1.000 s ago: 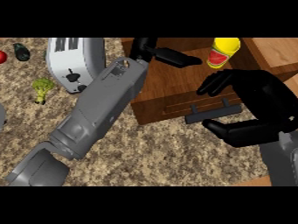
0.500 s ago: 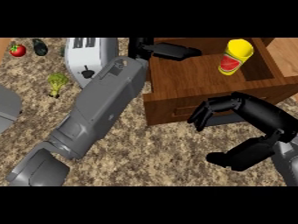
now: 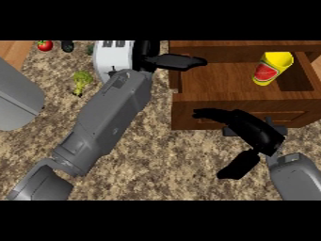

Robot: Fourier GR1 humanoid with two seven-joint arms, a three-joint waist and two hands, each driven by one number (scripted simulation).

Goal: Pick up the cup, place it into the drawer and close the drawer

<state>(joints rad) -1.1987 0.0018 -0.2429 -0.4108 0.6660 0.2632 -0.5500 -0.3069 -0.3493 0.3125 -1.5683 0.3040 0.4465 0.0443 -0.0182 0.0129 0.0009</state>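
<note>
- The yellow cup with the red label point(image 3: 271, 68) lay tilted inside the open brown wooden drawer point(image 3: 218, 84), towards its right end — so, as I judged it, the placing was done and only the closing remained.
- The right robot hand point(image 3: 250, 132) was at the drawer's front panel, its black fingers point(image 3: 215, 114) reaching leftwards across the wood by the dark handle; they looked fairly straight and had hold of nothing, though I could not tell whether they touched the panel.
- The left robot hand point(image 3: 164, 60) lay over the drawer's left rim, beside the white toaster point(image 3: 113, 60), fingers stretched out towards the right and empty.
- On the speckled stone table point(image 3: 156, 164) a green sprig of broccoli point(image 3: 82, 83) and a red tomato point(image 3: 45, 45) sat well apart from the drawer.
- The next move, I reckoned, called for the right robot hand to press squarely on the front panel and push it home — with the left robot hand lifted off the rim first.
</note>
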